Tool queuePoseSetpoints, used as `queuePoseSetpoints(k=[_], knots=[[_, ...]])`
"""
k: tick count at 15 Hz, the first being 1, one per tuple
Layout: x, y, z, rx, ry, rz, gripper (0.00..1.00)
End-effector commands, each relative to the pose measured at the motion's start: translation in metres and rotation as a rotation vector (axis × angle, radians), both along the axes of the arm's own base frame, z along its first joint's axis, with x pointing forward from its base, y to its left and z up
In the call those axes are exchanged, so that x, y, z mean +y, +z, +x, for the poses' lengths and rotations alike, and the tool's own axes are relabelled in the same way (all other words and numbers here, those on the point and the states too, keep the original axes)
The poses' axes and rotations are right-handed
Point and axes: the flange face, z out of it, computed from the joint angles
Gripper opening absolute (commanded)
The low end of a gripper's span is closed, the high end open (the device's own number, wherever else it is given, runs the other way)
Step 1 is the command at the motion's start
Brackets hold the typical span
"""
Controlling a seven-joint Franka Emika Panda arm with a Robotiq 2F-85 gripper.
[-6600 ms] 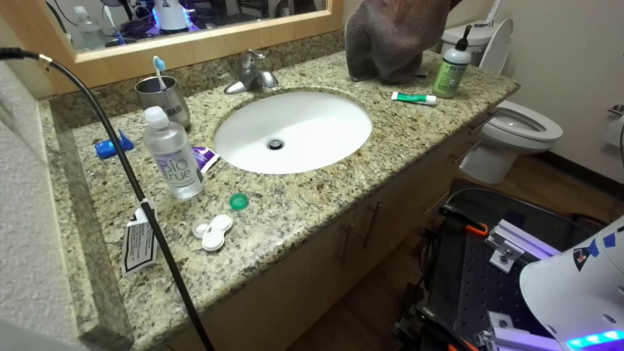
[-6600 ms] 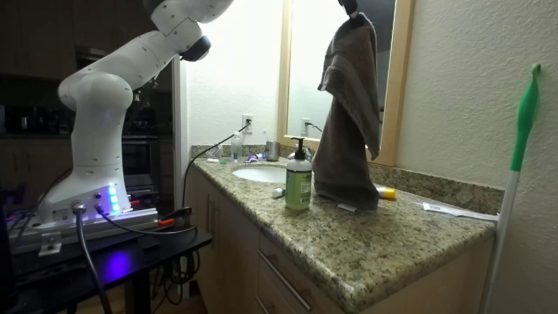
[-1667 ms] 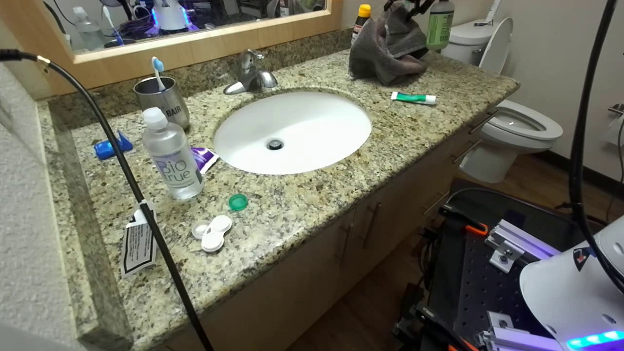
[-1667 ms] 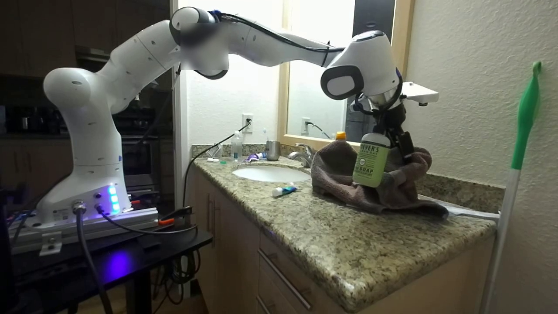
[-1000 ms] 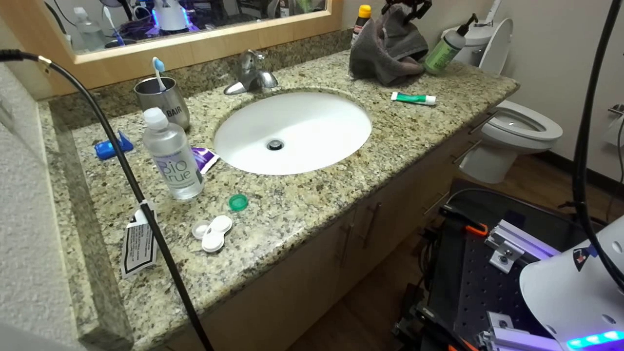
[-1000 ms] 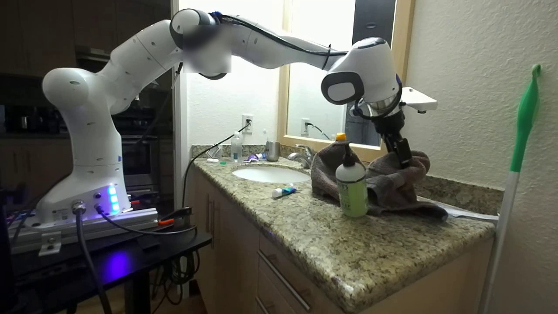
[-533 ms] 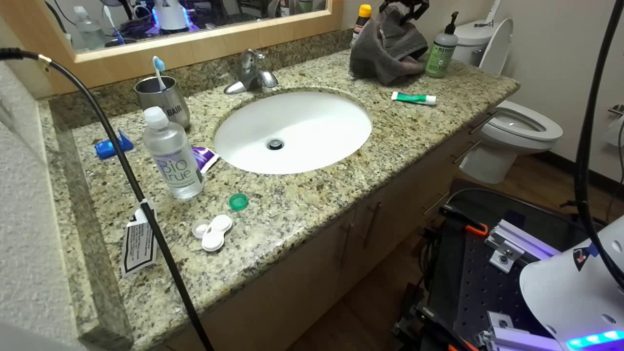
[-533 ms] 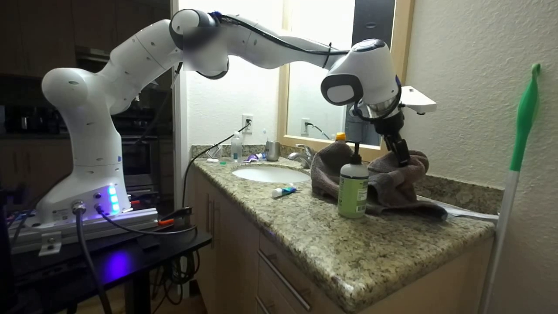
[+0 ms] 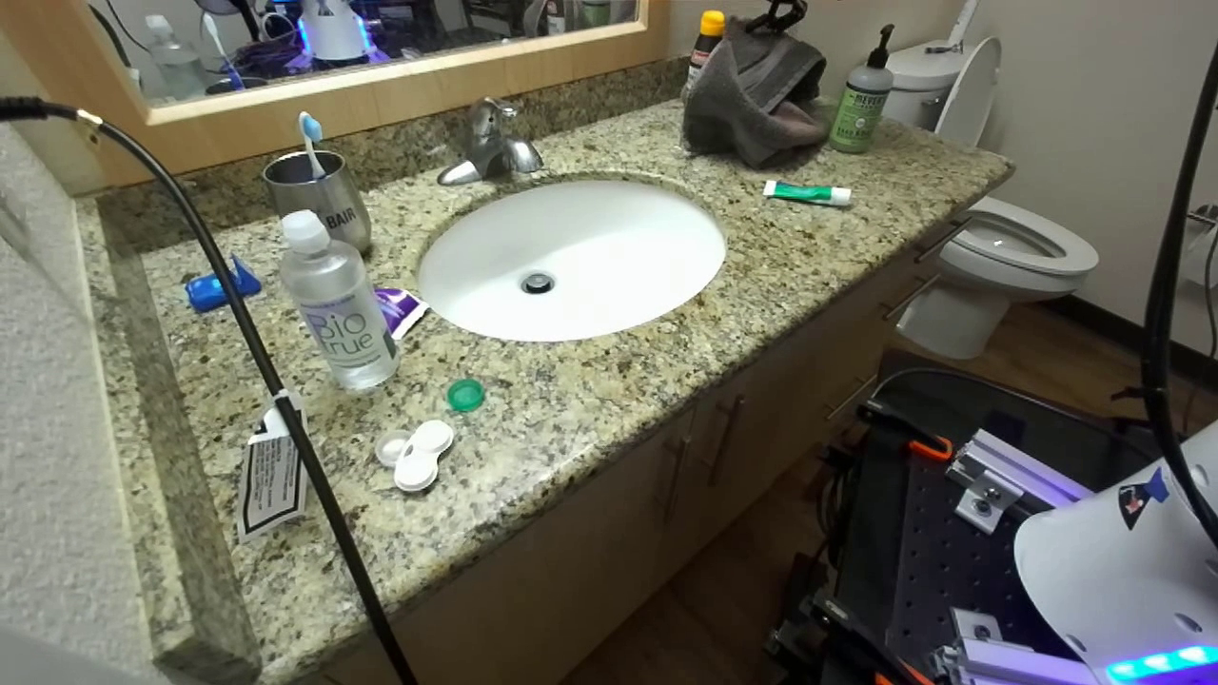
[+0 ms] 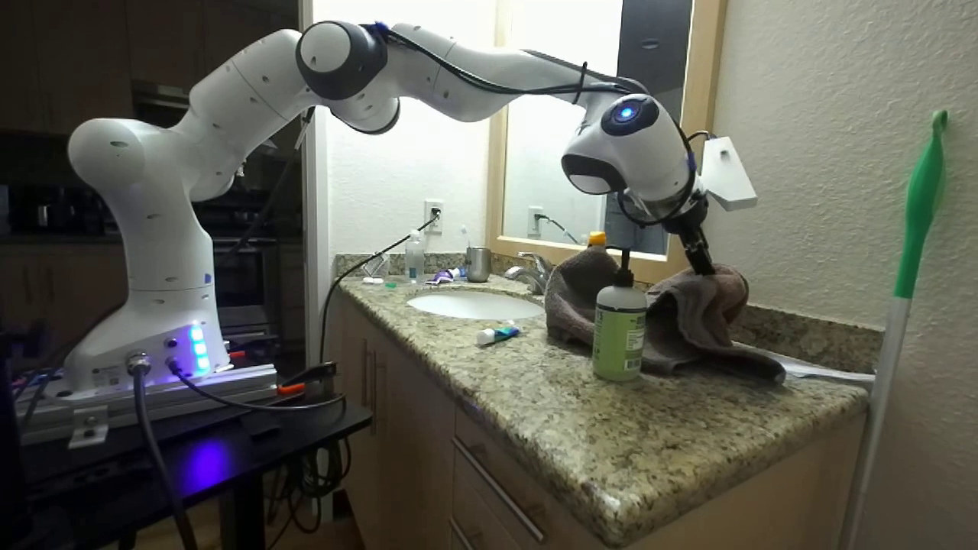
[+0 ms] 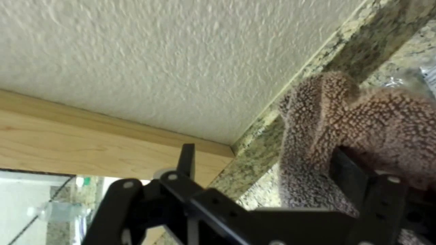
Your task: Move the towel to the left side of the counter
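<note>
The grey-brown towel (image 9: 752,100) lies in a rumpled heap at the far end of the granite counter (image 9: 590,409), against the backsplash. My gripper (image 10: 704,267) comes down at a slant onto the heap's top. In the wrist view the gripper (image 11: 264,149) stands wide open. Its right-hand finger (image 11: 351,177) presses into a fold of the towel (image 11: 374,119), and an edge of cloth lies between the jaws near that finger. The left-hand finger (image 11: 186,161) is off the cloth, in front of the wooden mirror frame. The fingertip in the fold is partly hidden.
A green soap bottle (image 10: 620,336) stands upright right beside the towel. Near it are a toothpaste tube (image 9: 807,193) and a yellow-capped bottle (image 9: 706,43). The sink (image 9: 590,247), faucet (image 9: 490,143), metal cup (image 9: 333,209) and clear bottle (image 9: 341,309) stand further along. The wooden mirror frame (image 11: 102,143) is close.
The towel hung from my gripper at first and is now heaped on the counter. The soap bottle, raised earlier, has come down upright. My hand has since tilted and turned over the towel.
</note>
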Motion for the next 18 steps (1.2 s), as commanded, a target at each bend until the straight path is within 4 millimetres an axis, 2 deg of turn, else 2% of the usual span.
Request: queuePoseSetpoints(k=[1,5,12,13,18], knots=[[-0.001,0.001,0.001,-0.039,-0.032,0.010,1.00],[-0.002,-0.001,0.000,-0.087,-0.074,0.034,1.00],[0.007,-0.002,0.018,-0.228,-0.033,0.123,1.00],[0.010,-0.002,0.018,-0.175,-0.054,0.116,1.00],[0.010,-0.002,0.019,-0.193,-0.051,0.128,1.00]])
